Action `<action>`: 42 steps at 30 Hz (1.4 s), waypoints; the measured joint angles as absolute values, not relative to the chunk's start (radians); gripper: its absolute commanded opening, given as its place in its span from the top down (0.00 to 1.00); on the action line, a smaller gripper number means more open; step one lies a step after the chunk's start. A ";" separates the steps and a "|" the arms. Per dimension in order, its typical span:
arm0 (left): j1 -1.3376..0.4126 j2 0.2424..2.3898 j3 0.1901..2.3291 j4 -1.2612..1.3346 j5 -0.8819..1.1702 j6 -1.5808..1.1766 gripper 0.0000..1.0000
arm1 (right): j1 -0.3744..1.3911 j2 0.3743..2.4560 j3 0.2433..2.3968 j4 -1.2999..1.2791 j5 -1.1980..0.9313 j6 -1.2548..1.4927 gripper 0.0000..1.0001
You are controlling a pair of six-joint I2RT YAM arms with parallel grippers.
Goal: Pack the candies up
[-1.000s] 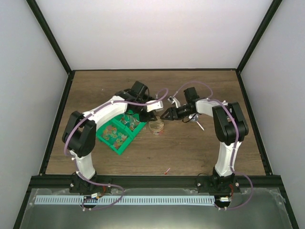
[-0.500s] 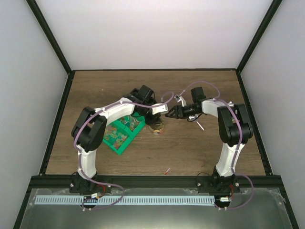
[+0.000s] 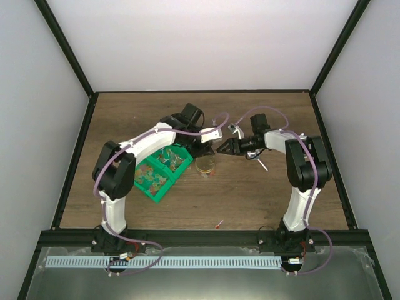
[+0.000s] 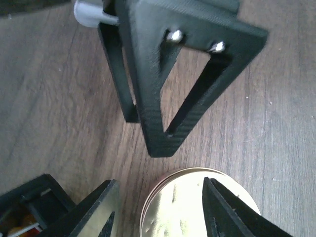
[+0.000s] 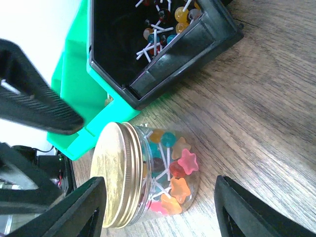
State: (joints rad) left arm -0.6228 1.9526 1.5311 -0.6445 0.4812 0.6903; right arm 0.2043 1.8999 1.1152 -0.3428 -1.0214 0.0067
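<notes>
We see the left hand (image 4: 159, 190) about half open and holding nothing. Its two fingers hang just above the gold lid (image 4: 197, 212) of a clear jar (image 3: 205, 165). The right hand (image 5: 157, 180) is wide open and it is empty; the jar is in front of its fingers, apart from them. The jar stands on the wooden tabletop (image 3: 262, 194), just right of a green tray (image 3: 156, 196), with the lid on. Some of the candies (image 5: 177, 170) are inside the jar. More lie in the tray's black compartment (image 5: 197, 39) and in its near left part.
</notes>
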 measured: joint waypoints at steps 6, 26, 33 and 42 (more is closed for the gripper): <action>-0.635 1.927 1.534 -0.655 0.513 0.691 0.62 | 0.204 1.900 1.108 -0.328 -1.021 0.018 0.38; -0.638 1.936 1.452 -0.673 0.504 0.717 0.00 | 0.197 1.900 1.106 -0.327 -1.021 0.019 0.27; -0.596 1.860 1.429 -0.722 0.485 0.745 0.00 | 0.191 1.861 1.017 -0.262 -1.026 0.025 0.07; -0.614 1.879 1.417 -0.697 0.472 0.741 0.00 | 0.099 1.592 0.817 -0.061 -0.961 -0.012 0.00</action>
